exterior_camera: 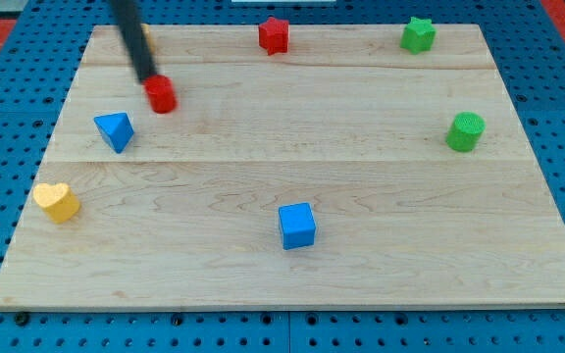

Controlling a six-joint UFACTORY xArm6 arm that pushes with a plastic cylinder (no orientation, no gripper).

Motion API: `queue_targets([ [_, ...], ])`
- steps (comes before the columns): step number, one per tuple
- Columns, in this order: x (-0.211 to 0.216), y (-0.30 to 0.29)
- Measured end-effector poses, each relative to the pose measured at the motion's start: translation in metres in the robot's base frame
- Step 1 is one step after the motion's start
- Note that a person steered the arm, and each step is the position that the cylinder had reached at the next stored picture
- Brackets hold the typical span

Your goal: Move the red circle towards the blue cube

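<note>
The red circle point(162, 95) lies on the wooden board point(292, 167) at the view's upper left. The blue cube point(297, 226) sits below the board's middle, far to the lower right of the red circle. My tip point(145, 78) is at the red circle's upper left edge, touching or almost touching it. The rod slants up toward the view's top left.
A blue triangular block point(115, 130) lies just below left of the red circle. A yellow heart point(57, 201) is at the left edge. A red star point(275, 34) and a green star point(418, 34) sit along the top. A green cylinder point(465, 131) is at the right.
</note>
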State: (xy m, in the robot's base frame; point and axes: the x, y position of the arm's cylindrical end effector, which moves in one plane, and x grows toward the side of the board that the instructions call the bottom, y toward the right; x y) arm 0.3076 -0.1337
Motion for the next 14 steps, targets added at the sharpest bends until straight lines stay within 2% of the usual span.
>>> queue_targets([
  [1,0.003,0.102],
  [2,0.003,0.177],
  [3,0.005,0.171],
  [4,-0.016,0.097],
  [5,-0.005,0.030],
  [6,0.039,0.029],
  [7,0.092,0.117],
  [8,0.074,0.112],
  [9,0.017,0.072],
  [10,0.020,0.008],
  [11,0.056,-0.021],
  [13,0.120,0.008],
  [14,0.132,-0.032],
])
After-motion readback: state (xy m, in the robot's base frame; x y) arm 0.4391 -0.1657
